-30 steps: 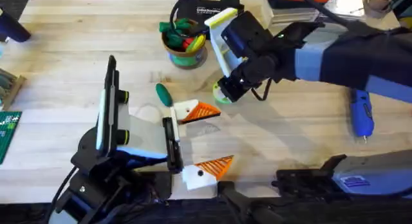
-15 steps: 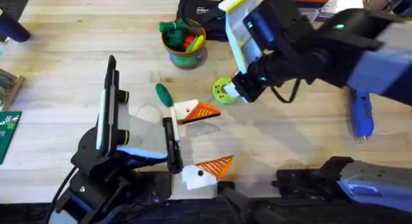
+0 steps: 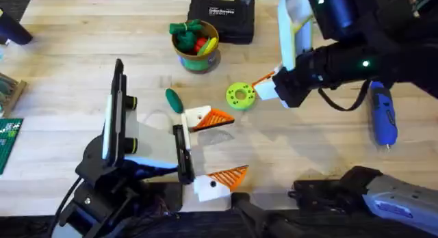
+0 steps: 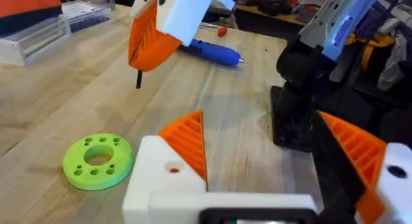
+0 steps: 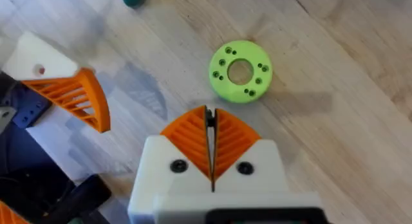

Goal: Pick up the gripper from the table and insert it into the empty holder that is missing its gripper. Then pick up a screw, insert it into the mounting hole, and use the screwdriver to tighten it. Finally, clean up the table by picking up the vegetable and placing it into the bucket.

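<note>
- Left end effector (image 3: 220, 146) rests low over the table (image 3: 68, 53), spread wide and holding nothing; each white holder (image 3: 196, 117) carries an orange gripper (image 3: 217, 117), so I judge the insertion done; the mounting hole (image 4: 174, 167) faces up and looks empty.
- Vegetable (image 3: 174, 100) lies just beside that holder; small and rounded, likely light and prone to roll, so I'd pinch across its middle.
- Bucket (image 3: 196, 50) stands farther back, already holding bunched toys.
- Green disc (image 3: 239, 96) lies flat, apart from the rest.
- Right end effector (image 3: 265, 83) is pinched closed on a thin dark pin, which I take for the screw (image 4: 138, 79); stiff, tiny and slippery; it hangs tip down over the table.
- Screwdriver (image 3: 383, 118) lies far right; rigid and smooth; I'd grip mid-barrel.
</note>
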{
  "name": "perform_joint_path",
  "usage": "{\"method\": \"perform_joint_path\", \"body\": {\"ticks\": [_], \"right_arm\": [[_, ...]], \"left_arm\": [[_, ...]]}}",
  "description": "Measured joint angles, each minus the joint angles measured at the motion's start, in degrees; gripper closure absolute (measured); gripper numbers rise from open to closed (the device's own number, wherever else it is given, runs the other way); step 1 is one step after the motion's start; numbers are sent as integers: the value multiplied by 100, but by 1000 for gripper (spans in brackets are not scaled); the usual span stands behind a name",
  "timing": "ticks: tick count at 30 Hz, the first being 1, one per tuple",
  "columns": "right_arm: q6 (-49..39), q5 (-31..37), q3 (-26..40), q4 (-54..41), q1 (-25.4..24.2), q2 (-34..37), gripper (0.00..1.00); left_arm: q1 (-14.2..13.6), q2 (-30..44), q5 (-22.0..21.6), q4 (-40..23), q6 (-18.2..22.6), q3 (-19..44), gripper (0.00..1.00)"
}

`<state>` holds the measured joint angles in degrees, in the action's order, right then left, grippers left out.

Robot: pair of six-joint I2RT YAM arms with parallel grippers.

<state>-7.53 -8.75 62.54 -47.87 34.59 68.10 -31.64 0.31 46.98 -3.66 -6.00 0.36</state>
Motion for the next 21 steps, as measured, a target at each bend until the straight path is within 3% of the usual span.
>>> {"method": "perform_joint_path", "body": {"ticks": [21], "right_arm": [[-348, -953, 437, -98, -56, 0, 993]], "left_arm": [[0, 0, -2, 0, 0, 0, 15]]}}
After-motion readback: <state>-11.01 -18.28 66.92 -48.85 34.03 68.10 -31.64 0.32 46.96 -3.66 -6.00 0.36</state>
